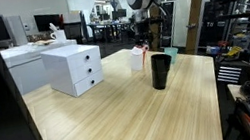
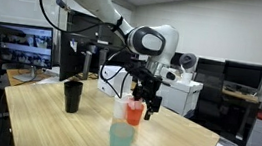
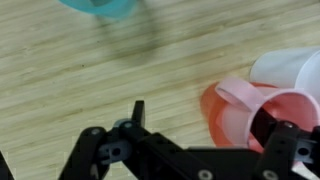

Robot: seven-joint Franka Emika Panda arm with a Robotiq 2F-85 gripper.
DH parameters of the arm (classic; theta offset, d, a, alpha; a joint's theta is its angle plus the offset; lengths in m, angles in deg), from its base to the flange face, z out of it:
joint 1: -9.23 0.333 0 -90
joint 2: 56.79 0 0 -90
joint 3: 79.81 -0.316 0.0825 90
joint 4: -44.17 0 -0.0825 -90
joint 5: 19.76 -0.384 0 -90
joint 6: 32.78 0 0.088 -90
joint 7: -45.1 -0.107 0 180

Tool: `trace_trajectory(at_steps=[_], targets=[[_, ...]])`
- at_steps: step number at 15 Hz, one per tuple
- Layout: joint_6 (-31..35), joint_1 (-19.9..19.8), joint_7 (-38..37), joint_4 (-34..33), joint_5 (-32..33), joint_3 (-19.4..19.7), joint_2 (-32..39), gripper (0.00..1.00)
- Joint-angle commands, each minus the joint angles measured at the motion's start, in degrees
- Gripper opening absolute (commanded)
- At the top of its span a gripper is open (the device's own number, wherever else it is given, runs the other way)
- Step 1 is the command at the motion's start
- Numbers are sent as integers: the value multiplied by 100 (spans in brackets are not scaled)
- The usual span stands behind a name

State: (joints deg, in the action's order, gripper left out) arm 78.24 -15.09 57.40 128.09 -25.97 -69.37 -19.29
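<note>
While the wooden table (image 1: 123, 121) is carrying only a few things, the risk is gathering at one end of it. The white drawer unit (image 1: 74, 68) is sitting well apart from the arm, and the black cup (image 1: 161, 70) is standing alone nearer the middle, so neither is likely to be getting in the way.

The teal cup (image 2: 121, 140) is standing near the red cup (image 2: 134, 112). The red cup is resting on the table just under the gripper (image 2: 141, 96) and is touching a white cup (image 3: 290, 65). In the wrist view the fingers (image 3: 138, 112) are standing spread wide and gripping nothing, with one of them at the mouth of the pink mug inside the red cup.

That is where things could be going wrong. A slightly off-centre descent would be catching the rim and tipping the light cup or shoving it into the white one. Closing there could be pinching both walls together. A sideways sweep could be knocking the teal cup. The blur is hiding whether the red cup is standing fully upright.
</note>
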Motion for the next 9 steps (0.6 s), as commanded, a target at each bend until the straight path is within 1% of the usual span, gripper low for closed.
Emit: trace_trajectory(at_steps=[1,2,3,4,5,9], targets=[[284,31,-223,186,-126,-48,-170,100],[342,38,-243,196,-142,-69,-185,98],[367,39,-252,208,-153,-91,-196,88],[370,49,-269,230,-155,-106,-199,73],[341,55,-270,243,-157,-114,-198,70],[326,52,-283,311,-132,-94,-179,39]])
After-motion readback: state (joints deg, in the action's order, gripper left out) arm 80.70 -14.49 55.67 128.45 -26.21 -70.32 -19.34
